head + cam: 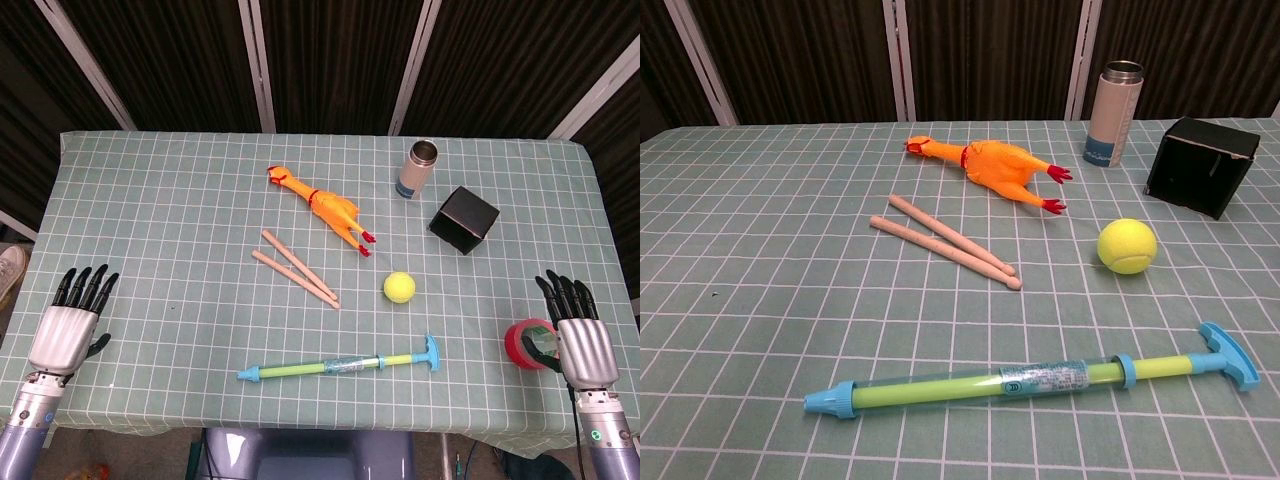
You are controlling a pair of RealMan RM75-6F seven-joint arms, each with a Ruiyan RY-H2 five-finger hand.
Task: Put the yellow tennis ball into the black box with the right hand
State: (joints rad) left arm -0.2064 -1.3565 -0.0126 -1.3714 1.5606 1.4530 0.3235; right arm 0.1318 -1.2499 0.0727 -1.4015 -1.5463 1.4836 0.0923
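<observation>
Yellow tennis ball (pixel 399 287) sits free on the bench (pixel 150 200), untouched, so the task seems unstarted. The right robot hand (pixel 580 335) rests released beside the red tape roll (pixel 528 343), nearest the ball. Farther back, the black box (pixel 465 220) lies tipped, its opening reachable.

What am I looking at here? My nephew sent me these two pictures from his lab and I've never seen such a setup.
It is a two-armed robot at a table, each arm ending in a mechanical hand. The upper picture looks down from the robot's head; the other looks forward from its chest, lower down. In the head view the left hand and right hand rest at the table's near corners, fingers apart, holding nothing. On the checked cloth lie a yellow tennis ball, a black box lying on its side, a rubber chicken, two wooden sticks, a metal bottle, a blue-green toy pump, and red tape beside the right hand.
</observation>
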